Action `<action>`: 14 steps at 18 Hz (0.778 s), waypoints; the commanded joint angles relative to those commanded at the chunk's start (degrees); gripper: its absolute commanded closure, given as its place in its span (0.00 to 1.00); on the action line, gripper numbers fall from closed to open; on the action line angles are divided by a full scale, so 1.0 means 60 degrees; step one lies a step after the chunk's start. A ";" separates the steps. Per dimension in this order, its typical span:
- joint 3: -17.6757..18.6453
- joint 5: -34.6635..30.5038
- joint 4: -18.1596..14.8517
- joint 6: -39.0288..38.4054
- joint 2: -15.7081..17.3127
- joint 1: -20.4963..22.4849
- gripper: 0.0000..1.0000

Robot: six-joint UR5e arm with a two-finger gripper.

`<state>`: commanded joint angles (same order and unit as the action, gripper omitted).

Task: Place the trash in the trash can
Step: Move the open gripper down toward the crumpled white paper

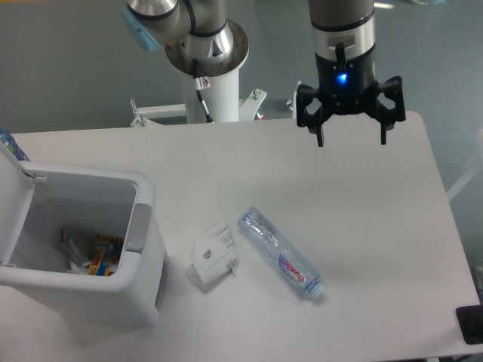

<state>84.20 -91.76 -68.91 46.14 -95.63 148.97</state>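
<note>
— Where does it stand?

— Nothing picked up yet. Taking the bin (143,226) as my mark: the carton (214,253) lies just right of it and the bottle (280,253) further right, both on the table (226,162).

— Any writing?

— The carton's print is too fine; the bottle's purple label I can't read surely.

— And you?

— My gripper (351,139) hangs far behind, fingers spread wide, empty. Next I judge: descend over the carton.

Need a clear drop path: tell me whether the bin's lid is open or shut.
Open. The lid stands swung up at the left of the bin, and wrappers show inside it.
</note>
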 joint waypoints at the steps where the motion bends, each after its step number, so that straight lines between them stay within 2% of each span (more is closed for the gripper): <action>1: 0.0029 -0.0029 0.0029 0.0029 0.0000 -0.0029 0.00; 7: 0.0102 0.0014 0.0322 -0.0015 -0.0088 -0.0059 0.00; 9: 0.0379 0.0015 0.0351 -0.0015 -0.0088 -0.0073 0.00; 14: 0.1214 0.0000 0.1273 -0.0539 -0.0117 -0.0117 0.00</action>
<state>91.48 -91.76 -61.27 42.91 -96.33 148.27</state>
